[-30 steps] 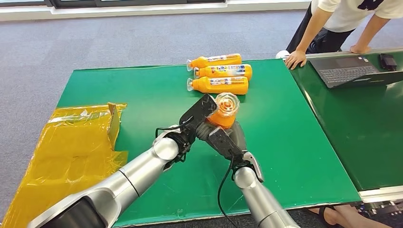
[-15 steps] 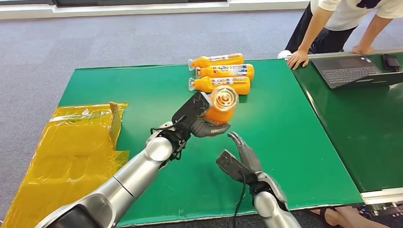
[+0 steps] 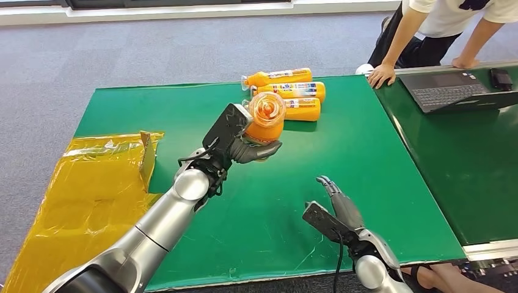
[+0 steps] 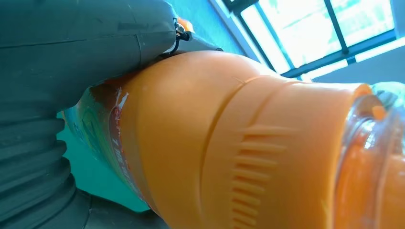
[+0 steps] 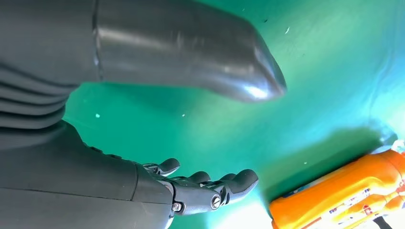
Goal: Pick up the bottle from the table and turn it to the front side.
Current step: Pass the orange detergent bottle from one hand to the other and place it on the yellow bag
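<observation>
A green table (image 3: 379, 159) is standing on grey carpet (image 3: 122, 55), bearing three lying bottles (image 3: 293, 91); left hand (image 3: 241, 140) is gripping a fourth (image 3: 264, 116), right hand (image 3: 336, 210) is hovering spread, empty.

I see 3 orange bottles (image 3: 287, 93) lying side by side at the far edge of the green table (image 3: 379, 165). Yellow plastic sheet (image 3: 91, 195) w/ a cardboard flap on my left. Laptop (image 3: 452, 90) on the next table, person (image 3: 427, 30) leaning there, hand on the edge
</observation>
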### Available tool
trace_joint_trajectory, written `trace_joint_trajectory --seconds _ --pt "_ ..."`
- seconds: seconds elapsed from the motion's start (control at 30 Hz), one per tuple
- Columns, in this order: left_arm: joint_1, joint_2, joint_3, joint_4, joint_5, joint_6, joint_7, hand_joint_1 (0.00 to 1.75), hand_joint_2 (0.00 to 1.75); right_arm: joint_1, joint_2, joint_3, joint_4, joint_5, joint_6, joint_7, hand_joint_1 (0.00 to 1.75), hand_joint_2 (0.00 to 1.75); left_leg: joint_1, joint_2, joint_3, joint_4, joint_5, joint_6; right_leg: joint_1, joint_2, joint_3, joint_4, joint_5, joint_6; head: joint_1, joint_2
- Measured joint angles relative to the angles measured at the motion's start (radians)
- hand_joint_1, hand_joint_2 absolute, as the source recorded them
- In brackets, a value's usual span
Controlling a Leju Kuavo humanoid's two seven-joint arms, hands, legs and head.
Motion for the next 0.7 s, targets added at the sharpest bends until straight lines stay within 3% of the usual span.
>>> trace_joint_trajectory --seconds 0.1,0.27,0.7 --pt "0.005 0.012 0.011 -0.012 -0.05 0.028 -0.008 1.75 1.75 0.0 -0.019 0.0 -0.003 -0.021 -0.001 -0.007 0.0 1.75 0.0 0.0 0.0 0.0 0.0 0.0 0.0 0.0 0.0 0.0 0.0 0.0 0.0 0.0" --pt "0.017 0.039 0.026 -0.054 -0.129 0.07 -0.012 1.75 1.75 0.003 -0.034 0.004 -0.003 -0.043 -0.008 -0.02 0.0 1.75 0.0 0.0 0.0 0.0 0.0 0.0 0.0 0.0 0.0 0.0 0.0 0.0 0.0 0.0" --pt "0.029 0.066 0.033 -0.092 -0.143 0.078 -0.012 1.75 1.75 0.004 -0.039 0.008 -0.003 -0.045 -0.009 -0.024 0.0 1.75 0.0 0.0 0.0 0.0 0.0 0.0 0.0 0.0 0.0 0.0 0.0 0.0 0.0 0.0"
